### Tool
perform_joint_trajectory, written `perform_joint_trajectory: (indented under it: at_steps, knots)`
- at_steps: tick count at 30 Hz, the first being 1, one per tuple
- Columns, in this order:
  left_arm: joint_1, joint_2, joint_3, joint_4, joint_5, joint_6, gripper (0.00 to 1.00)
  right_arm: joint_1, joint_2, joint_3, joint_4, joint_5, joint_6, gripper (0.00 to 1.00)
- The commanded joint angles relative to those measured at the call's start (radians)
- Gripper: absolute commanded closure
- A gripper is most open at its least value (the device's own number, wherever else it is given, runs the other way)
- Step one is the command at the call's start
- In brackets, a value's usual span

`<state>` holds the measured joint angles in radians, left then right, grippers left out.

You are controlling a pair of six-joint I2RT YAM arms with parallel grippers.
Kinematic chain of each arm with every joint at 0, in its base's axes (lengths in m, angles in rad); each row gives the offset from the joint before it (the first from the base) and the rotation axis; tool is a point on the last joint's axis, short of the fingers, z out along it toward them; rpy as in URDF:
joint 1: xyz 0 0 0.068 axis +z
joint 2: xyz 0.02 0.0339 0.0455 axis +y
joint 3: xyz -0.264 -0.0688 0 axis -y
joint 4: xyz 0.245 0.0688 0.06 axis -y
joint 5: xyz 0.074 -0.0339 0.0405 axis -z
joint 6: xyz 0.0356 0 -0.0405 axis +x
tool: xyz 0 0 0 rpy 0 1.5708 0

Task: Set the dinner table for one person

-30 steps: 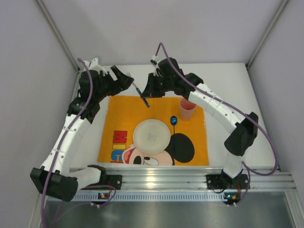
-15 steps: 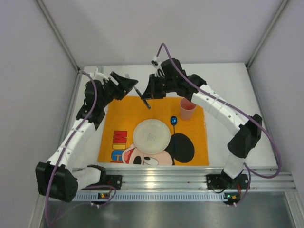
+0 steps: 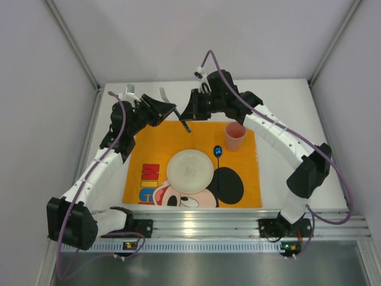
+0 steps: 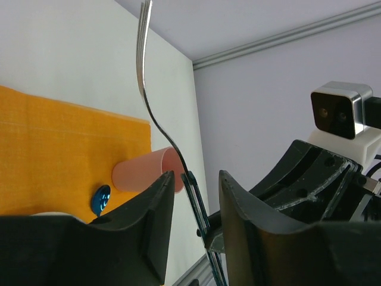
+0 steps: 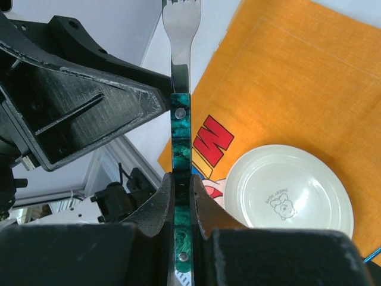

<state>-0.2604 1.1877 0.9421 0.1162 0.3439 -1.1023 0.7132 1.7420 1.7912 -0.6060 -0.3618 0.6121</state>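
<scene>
White and plain, the large rectangular dinner table fills a grey-walled booth, with a ribbed aluminium rail along its near edge. An orange Mickey Mouse cloth mat lies on its middle.

Above the mat's far edge, the right claw is pressed tight on a fork with a green marbled handle and polished steel tines. It pinches the handle's narrow sides, riveted face up, tines pointing away. Just beyond that grip, the left claw brackets the fork's thin stem. Its jaws stand apart with a gap showing beside the stem, so I judge it is not yet gripping.

On the mat sit a round white plate at its middle and a pink plastic cup near its far right corner. A small blue-headed spoon lies right of the mat's middle.

The fork looks light and rigid, with nothing fragile about it. Its bare steel is slick and narrow, though, and would likely swivel in a pinch. The surest hold, I'd judge, is the free stretch of green handle by the upper rivet, not the curved neck or the tines.
</scene>
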Motion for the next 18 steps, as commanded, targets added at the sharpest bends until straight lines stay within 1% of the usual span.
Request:
perform_joint_trajectory:
  at_steps: [1,8,9,10,12,13,18]
  knots:
    - [-0.014,0.003,0.009,0.073,0.009,-0.042,0.60,-0.008,-0.035,0.011,0.077,-0.032,-0.003,1.00]
    - [-0.033,0.050,0.021,0.092,0.038,-0.050,0.63,-0.008,-0.042,-0.027,0.112,-0.049,0.015,1.00]
    - [-0.040,0.055,0.023,0.092,0.037,-0.048,0.67,-0.008,-0.047,-0.032,0.114,-0.049,0.015,1.00]
    - [-0.043,0.058,0.027,0.085,0.030,-0.045,0.77,-0.006,-0.048,-0.033,0.114,-0.046,0.014,1.00]
    - [-0.048,0.062,0.037,0.068,0.020,-0.041,0.90,-0.009,-0.055,-0.042,0.115,-0.048,0.012,1.00]
    - [-0.048,0.062,0.044,0.059,0.017,-0.030,1.00,-0.009,-0.056,-0.047,0.115,-0.048,0.011,1.00]
    - [-0.045,0.059,0.087,-0.078,-0.013,0.059,1.00,-0.023,-0.065,-0.059,0.104,-0.058,0.006,1.00]
